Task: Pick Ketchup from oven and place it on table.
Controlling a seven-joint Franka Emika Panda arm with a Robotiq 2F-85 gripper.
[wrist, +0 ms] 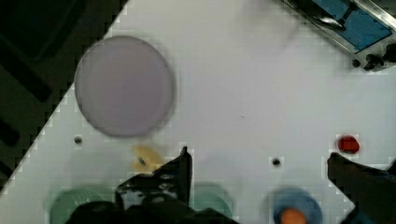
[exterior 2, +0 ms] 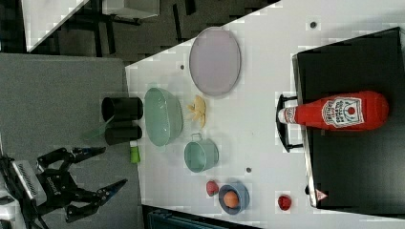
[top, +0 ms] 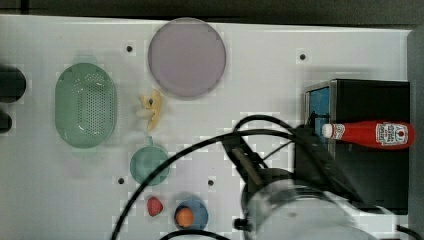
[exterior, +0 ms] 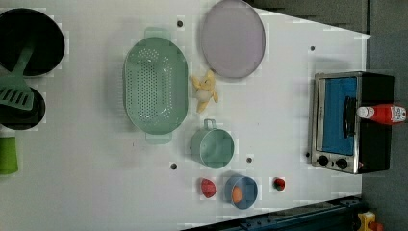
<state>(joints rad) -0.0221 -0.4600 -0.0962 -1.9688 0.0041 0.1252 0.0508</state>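
Right now your slim red ketchup squeeze bottle (exterior 2: 339,112) lies on its side atop the boxy black toaster oven (exterior 2: 353,171), white cap toward the door handle. Your black gripper (wrist: 257,161) hangs well apart from it above the white table (wrist: 243,84), fingers spread wide, holding nothing.

Bright even light on the table (top: 280,60); soft shadows; blocky, blurred pictures.

Setting: a robotics lab bench staged as a mock kitchen. Evidence: a white counter (exterior: 288,120) with small dark mounting holes, toy-scale kitchenware at centre frame, a toaster oven (exterior: 349,122) at the left view's right edge, and grey floor beyond the counter's edge.
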